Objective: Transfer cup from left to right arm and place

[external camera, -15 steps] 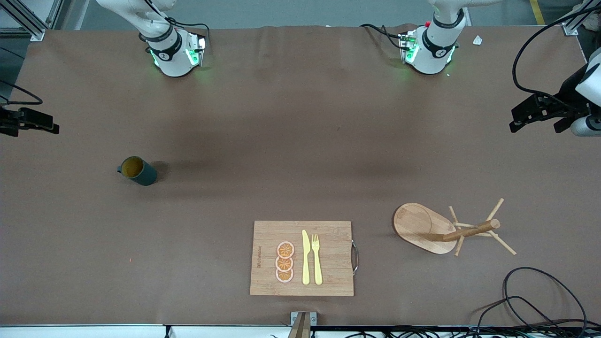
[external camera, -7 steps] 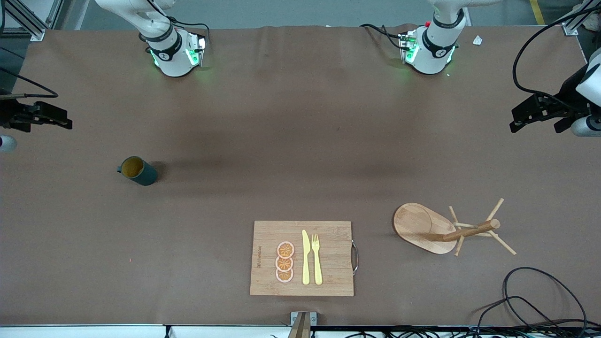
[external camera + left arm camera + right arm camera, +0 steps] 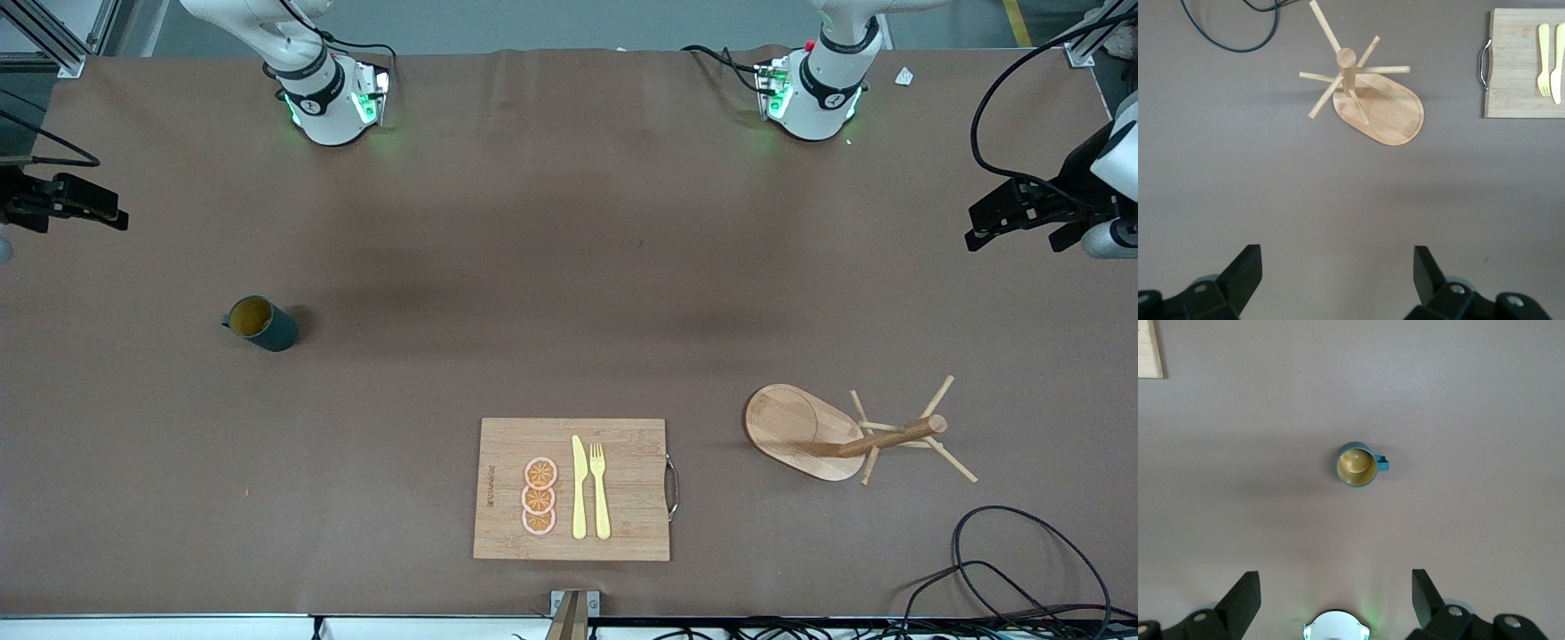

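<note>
The cup (image 3: 260, 324) is a small dark teal mug with a tan-yellow inside. It stands upright on the brown table toward the right arm's end. In the right wrist view the cup (image 3: 1357, 465) shows from above, well clear of my right gripper (image 3: 1336, 593), which is open and empty. In the front view the right gripper (image 3: 111, 213) hangs high over the table's edge at the right arm's end. My left gripper (image 3: 978, 229) hangs high over the left arm's end. In the left wrist view the left gripper (image 3: 1337, 273) is open and empty.
A wooden mug tree (image 3: 853, 433) on an oval base stands toward the left arm's end, also in the left wrist view (image 3: 1358, 93). A bamboo cutting board (image 3: 622, 444) with a yellow knife, fork and orange slices lies near the front camera. Black cables (image 3: 1005, 569) lie at the corner.
The right gripper has shifted toward the robots' bases, still at the table's edge. The cup and the left arm have not moved.
</note>
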You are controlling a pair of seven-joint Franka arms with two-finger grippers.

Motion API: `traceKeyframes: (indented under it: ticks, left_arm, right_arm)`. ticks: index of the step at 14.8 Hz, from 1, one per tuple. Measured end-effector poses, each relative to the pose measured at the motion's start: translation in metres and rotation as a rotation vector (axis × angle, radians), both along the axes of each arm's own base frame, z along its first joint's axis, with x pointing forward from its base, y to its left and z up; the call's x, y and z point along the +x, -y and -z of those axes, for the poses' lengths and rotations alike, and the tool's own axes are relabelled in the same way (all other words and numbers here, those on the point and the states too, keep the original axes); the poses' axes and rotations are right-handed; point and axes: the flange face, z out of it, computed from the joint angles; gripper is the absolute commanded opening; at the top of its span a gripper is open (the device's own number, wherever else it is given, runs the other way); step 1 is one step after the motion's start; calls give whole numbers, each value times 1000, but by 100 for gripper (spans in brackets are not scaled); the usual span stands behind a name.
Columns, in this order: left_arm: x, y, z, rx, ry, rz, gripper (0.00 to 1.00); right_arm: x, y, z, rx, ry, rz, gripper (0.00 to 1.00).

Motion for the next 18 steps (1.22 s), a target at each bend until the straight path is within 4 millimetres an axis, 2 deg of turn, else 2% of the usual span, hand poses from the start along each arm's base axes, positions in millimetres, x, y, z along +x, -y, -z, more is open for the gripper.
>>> traceKeyframes:
  ticks: [3,7,18]
  left_arm:
    - [0,0,0,0,0,0,100]
    - [0,0,0,0,0,0,100]
    - [0,0,0,0,0,0,100]
  right_arm:
    - [-16,12,-7,4,19,22,100]
    - [-32,5,-16,7,35,8,100]
    - [-43,1,-26,8,73,0,100]
